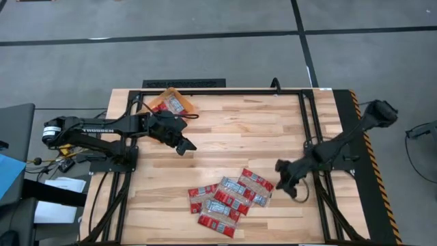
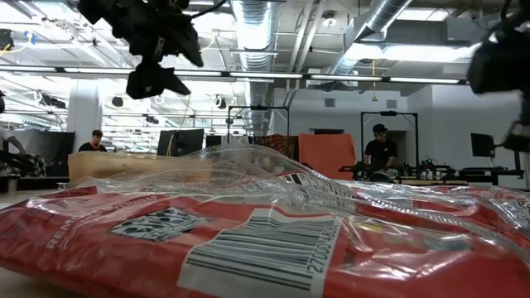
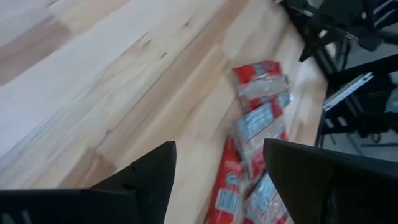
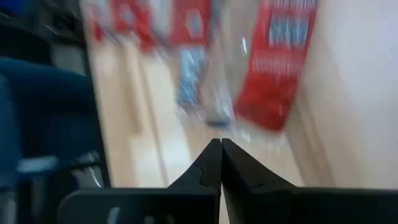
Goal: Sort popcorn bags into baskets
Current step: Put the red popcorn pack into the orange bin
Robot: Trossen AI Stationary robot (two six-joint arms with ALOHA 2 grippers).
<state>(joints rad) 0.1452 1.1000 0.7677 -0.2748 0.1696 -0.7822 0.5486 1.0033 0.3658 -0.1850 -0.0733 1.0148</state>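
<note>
Left hand point(image 1: 183, 145) spread apart, empty, above bare surface point(image 1: 232, 137); right hand point(image 1: 289, 186) pinched together beside popcorn bags point(image 1: 231, 198) heaped at near edge. Basket point(image 1: 172, 102) at far left. Best approach, judged: single topmost packet, edge-on.

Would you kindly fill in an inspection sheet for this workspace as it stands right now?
Surface: wooden table, mostly bare, black frame rails along its edges.
Job's things: pile of popcorn bags at the near middle; orange basket at the far left corner, holding at least one packet.
Clutter: nothing seen.
Grippers: left gripper open, empty, between basket and pile; right gripper shut, empty, just right of the pile.
Cables: bundle beside the left arm's base, off the table.
Surroundings: grey floor in the high view; people at benches far behind in the low view.
</note>
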